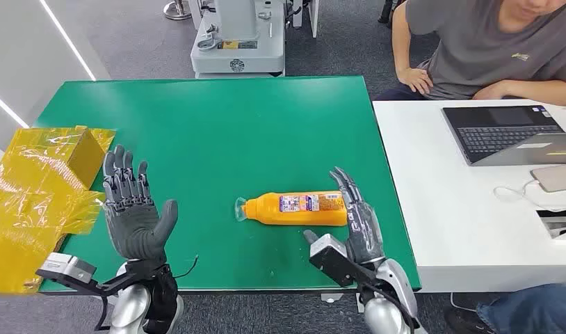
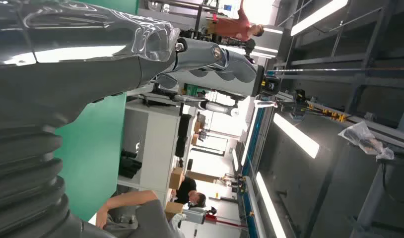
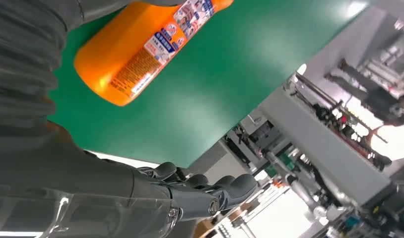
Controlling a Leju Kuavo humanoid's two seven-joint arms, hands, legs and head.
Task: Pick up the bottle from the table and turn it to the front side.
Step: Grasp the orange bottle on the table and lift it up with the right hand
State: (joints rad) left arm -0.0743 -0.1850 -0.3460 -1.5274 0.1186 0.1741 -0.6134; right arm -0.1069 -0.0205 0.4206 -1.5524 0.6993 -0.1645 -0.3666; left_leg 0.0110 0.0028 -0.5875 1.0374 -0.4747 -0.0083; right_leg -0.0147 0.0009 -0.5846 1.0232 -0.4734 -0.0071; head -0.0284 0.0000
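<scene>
Yellow crinkled film, glossy and translucent, wraps a boxy bundle that overhangs the left edge of the green table, whose matte top looks like smooth felt or board. Just right of the bundle the left hand is raised palm-forward above the table's near edge, its ribbed dark-grey fingers spread apart and holding nothing; the left wrist view shows the same thick grey thumb and knuckled fingers extended in open air. Near the middle of the table's front part lies the bottle, an orange plastic flask on its side, neck and clear-wrapped cap toward the left, flat base toward the right. Its printed label, white, blue and red with small writing too fine to read, faces upward. The right hand is held edge-on well above the table, near the bottle's base end, fingers straight and apart, gripping nothing; it does not touch the bottle. Farther right, a white desk carries an open laptop, with a seated person in a grey shirt behind it.
</scene>
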